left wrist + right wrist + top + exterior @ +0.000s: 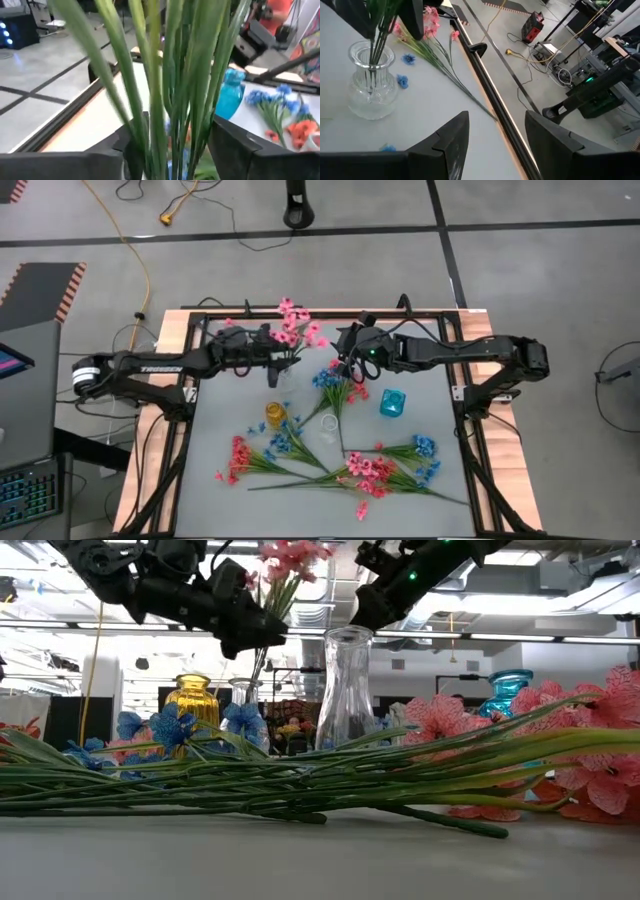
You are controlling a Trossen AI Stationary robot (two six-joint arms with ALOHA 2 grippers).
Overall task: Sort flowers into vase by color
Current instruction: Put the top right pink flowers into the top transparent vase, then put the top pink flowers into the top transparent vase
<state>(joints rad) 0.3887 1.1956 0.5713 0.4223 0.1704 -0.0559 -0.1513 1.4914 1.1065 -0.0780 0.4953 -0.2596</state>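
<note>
A bunch of pink flowers (290, 555) stands upright in my left gripper (255, 640), which is opening around its green stems above a small clear vase (370, 87); the stem ends reach down inside the vase. My right gripper (495, 135) is open and empty, hovering near the table's far edge (350, 370), above a blue spray (335, 385) and just right of the left gripper. Further pink, coral-red and blue sprays (375, 472) lie flat across the near half of the table. My left gripper is letting go of the bundle of several green stems (165, 125) between its two fingers (132, 145), about midway between blossoms and stem ends. The fingers come level from the table's left, lying across the stems. The bunch stands upright, with its lower ends (372, 75) in the clear vase.
A yellow vase (276, 413), a teal vase (392, 402) and a tall clear vase (345, 690) stand mid-table. Another pink spray (430, 25) lies along the far edge by the black frame rail (485, 75). Loose blue blossoms (402, 80) lie near the clear vase.
</note>
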